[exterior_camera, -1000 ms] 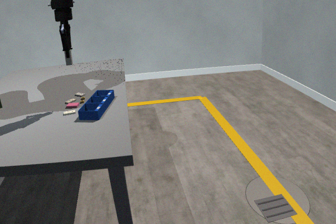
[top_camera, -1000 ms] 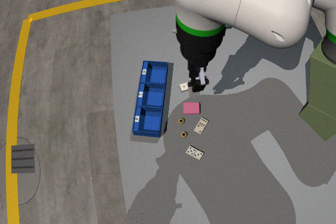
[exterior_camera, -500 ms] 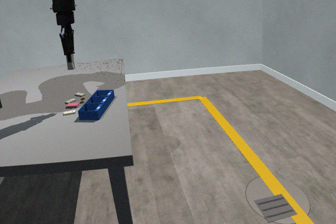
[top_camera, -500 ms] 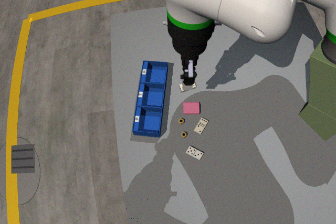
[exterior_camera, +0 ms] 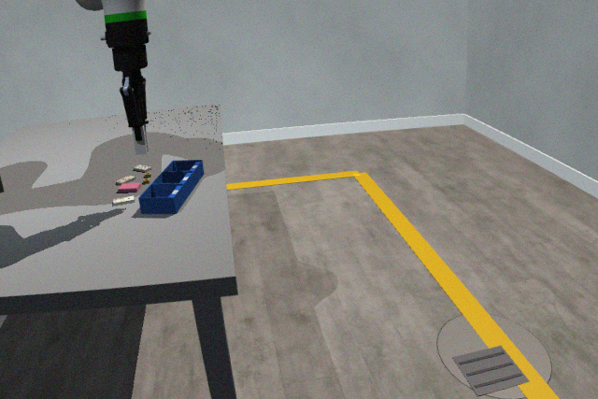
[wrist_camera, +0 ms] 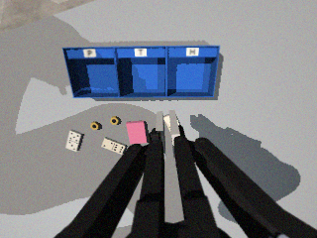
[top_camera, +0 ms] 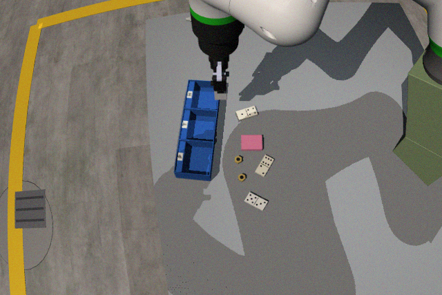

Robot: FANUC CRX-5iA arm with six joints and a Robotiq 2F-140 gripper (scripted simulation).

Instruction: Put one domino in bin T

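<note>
My gripper [top_camera: 219, 96] [exterior_camera: 140, 146] [wrist_camera: 166, 119] is slightly open with nothing in it. It hangs well above the table by the H end of the blue row of bins [top_camera: 194, 176] [exterior_camera: 159, 204] [wrist_camera: 144, 94]. The labels read P, T, H, and the T bin [top_camera: 200, 127] [wrist_camera: 144, 76] is the middle one; all three bins look empty. Three cream dominoes lie flat on the table beside the bins: one [top_camera: 246, 112] [exterior_camera: 122, 200] almost under my fingers and mostly hidden in the wrist view, one [top_camera: 264, 164] [wrist_camera: 113, 145] [exterior_camera: 124, 179] and one [top_camera: 256, 200] [wrist_camera: 74, 140] [exterior_camera: 141, 167].
A pink block [top_camera: 251, 141] [wrist_camera: 136, 132] [exterior_camera: 129, 187] lies between the dominoes. Two brass nuts [top_camera: 238, 159] [top_camera: 242, 176] [wrist_camera: 115, 120] [wrist_camera: 95, 125] lie beside the P bin. The arm's green pedestal [top_camera: 423, 124] stands at the right. The table edge runs just beyond the bins.
</note>
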